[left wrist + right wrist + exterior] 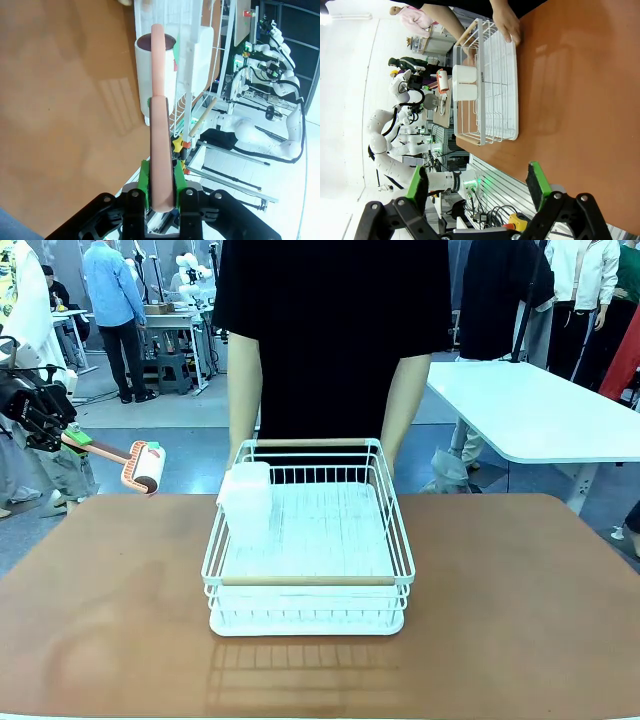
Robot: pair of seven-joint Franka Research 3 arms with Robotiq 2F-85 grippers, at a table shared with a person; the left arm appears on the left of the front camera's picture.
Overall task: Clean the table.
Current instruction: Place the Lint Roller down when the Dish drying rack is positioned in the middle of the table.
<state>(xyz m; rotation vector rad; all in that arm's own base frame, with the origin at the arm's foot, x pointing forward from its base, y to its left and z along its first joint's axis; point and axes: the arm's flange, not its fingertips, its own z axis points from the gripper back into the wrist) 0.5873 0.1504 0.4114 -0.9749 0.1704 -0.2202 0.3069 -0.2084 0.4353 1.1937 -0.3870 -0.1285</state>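
Observation:
The reddish-brown table (500,610) stretches across the front view. My left gripper (62,436) hangs above and beyond the table's far left corner, shut on the pink handle of a lint roller (145,468). The roller's white head is in the air, off the table top. In the left wrist view the green pads (145,184) of the left gripper (162,186) clamp the handle, and the lint roller's (156,65) head points toward the rack. My right gripper (477,182) stands open above the table (580,75), nothing between its fingers.
A white wire dish rack (308,580) with wooden handles sits mid-table, a white container (246,502) at its left side. A person stands at the far edge with a hand (507,25) on the rack (490,85). A white-topped table (540,410) stands behind on the right.

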